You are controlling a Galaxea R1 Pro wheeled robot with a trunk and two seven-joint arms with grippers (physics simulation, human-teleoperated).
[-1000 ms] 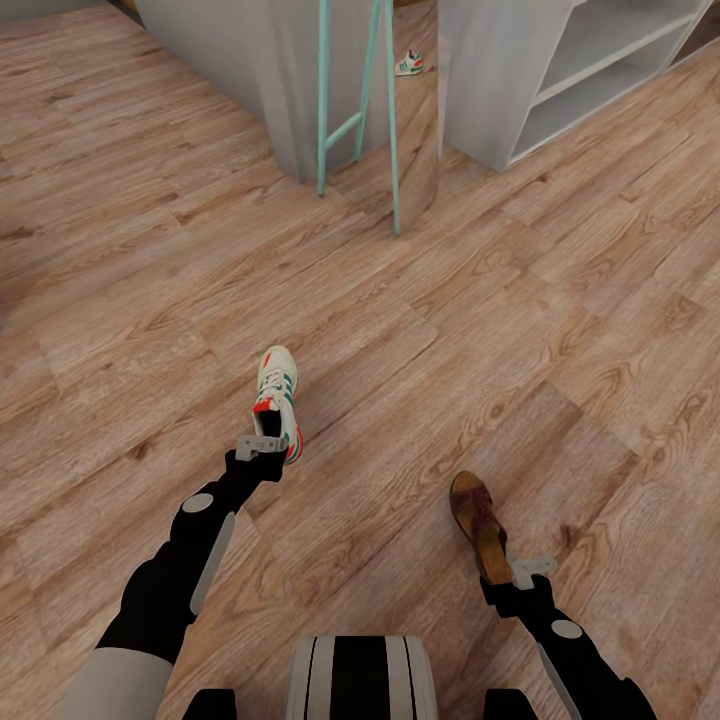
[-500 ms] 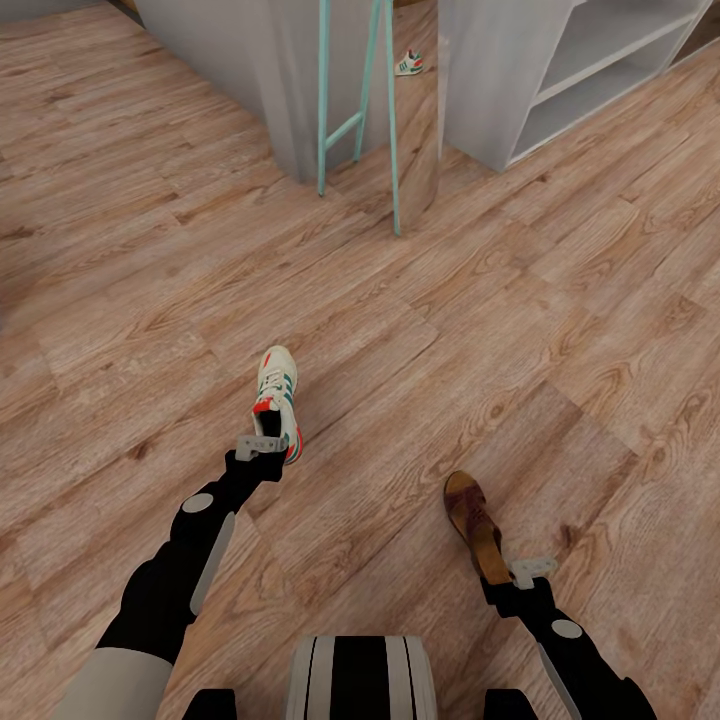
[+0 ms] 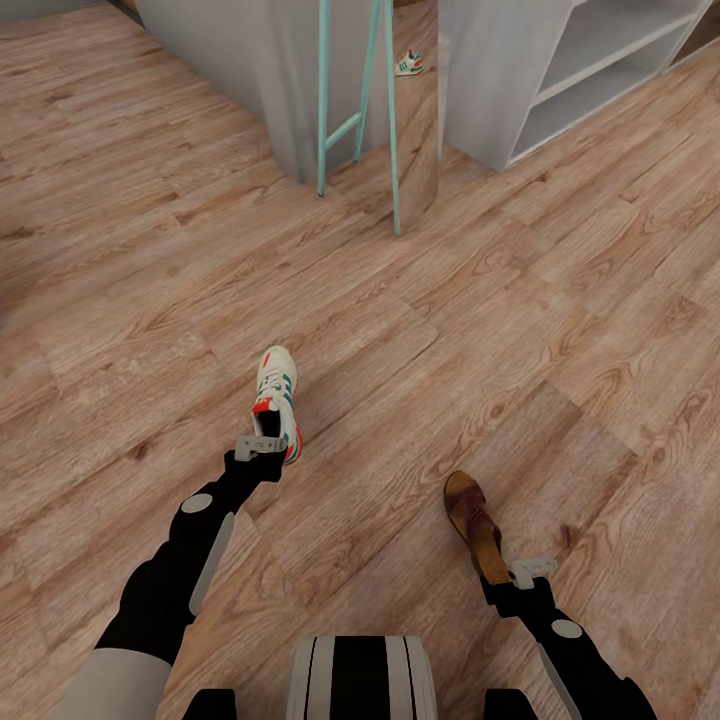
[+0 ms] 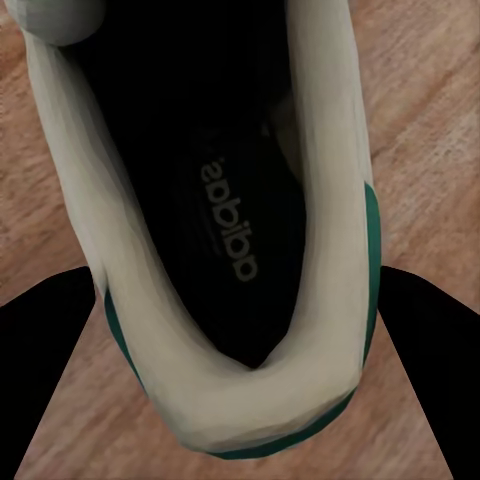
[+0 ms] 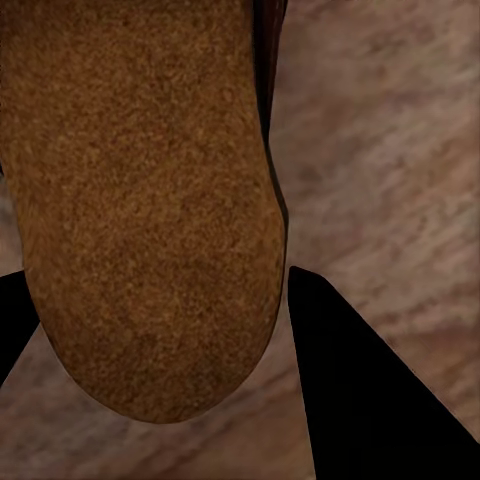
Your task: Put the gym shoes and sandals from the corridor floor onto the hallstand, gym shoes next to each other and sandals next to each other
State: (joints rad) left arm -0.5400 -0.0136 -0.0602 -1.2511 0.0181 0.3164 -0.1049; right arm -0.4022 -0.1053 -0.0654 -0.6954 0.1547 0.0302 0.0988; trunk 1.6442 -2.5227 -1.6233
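Observation:
One gym shoe [image 3: 276, 392] is at centre left over the corridor floor [image 3: 480, 330], toe pointing away from me. My left gripper [image 3: 262, 442] is shut on its heel. In the left wrist view the black fingers [image 4: 432, 370] flank the cream heel of the gym shoe [image 4: 330, 180]. The brown sandal [image 3: 473, 517] is at lower right, and my right gripper [image 3: 522, 572] is shut on its rear end. Up close, the tan sandal [image 5: 140, 200] sits between the right fingers [image 5: 370, 400]. A second gym shoe [image 3: 408, 64] lies far off, beside the hallstand [image 3: 600, 70].
A stool with teal legs [image 3: 392, 130] stands ahead, between a grey cabinet block [image 3: 240, 70] and the hallstand's side panel [image 3: 490, 80]. The far gym shoe lies in the narrow gap behind those legs. Wood planks stretch wide to the left and right.
My right gripper and the sandal shifted slightly to the left a second ago, then held still. The left arm and its gym shoe have not moved.

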